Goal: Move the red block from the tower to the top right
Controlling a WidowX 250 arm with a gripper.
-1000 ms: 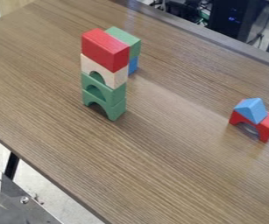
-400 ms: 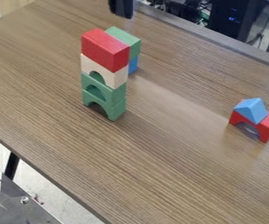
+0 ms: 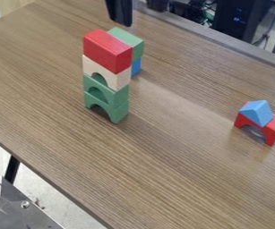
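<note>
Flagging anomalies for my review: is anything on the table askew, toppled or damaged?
Only a minor oddity: the blue triangular block sits off-centre on the red arch, leaving its picture-right end bare. The tower stands upright, its red block on top; nothing looks toppled or damaged.

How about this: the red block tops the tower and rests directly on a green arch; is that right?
Not quite. The camera view shows the red block resting directly on a cream arch, not a green one. It does top the tower.
</note>
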